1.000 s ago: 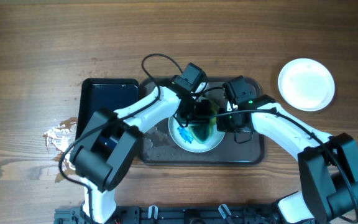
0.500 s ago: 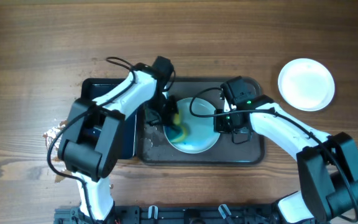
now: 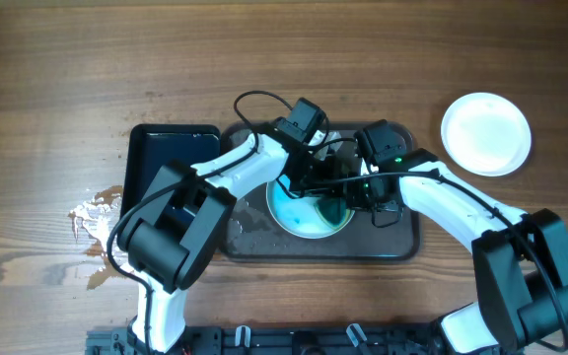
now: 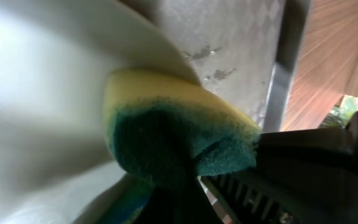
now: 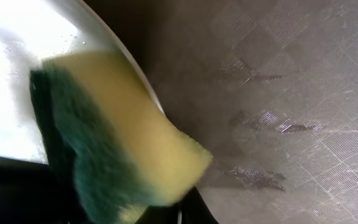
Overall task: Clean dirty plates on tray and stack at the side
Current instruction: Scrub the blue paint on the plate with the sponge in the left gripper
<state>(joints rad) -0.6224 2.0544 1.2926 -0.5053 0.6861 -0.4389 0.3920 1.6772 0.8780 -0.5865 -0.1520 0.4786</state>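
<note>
A white plate (image 3: 294, 219) lies in the middle of the dark grey tray (image 3: 402, 237), with a teal film across it. My left gripper (image 3: 320, 200) is shut on a yellow and green sponge (image 4: 166, 130) and presses it on the plate (image 4: 36, 93) near its right side. My right gripper (image 3: 360, 197) sits at the plate's right rim and appears shut on it. In the right wrist view the sponge (image 5: 117, 137) covers the rim next to my fingers (image 5: 185, 211). A clean white plate (image 3: 486, 133) lies on the table at the right. A third plate is not visible.
A smaller glossy black tray (image 3: 171, 163) lies against the grey tray's left end. A whitish patch (image 3: 92, 217) marks the wood left of it. Both arms cross over the grey tray's middle. The tray floor (image 5: 278, 93) shows wet streaks.
My left arm swung from the plate's left side back to its right side with the sponge. The blue mark has spread into a teal film. The right arm stayed put.
</note>
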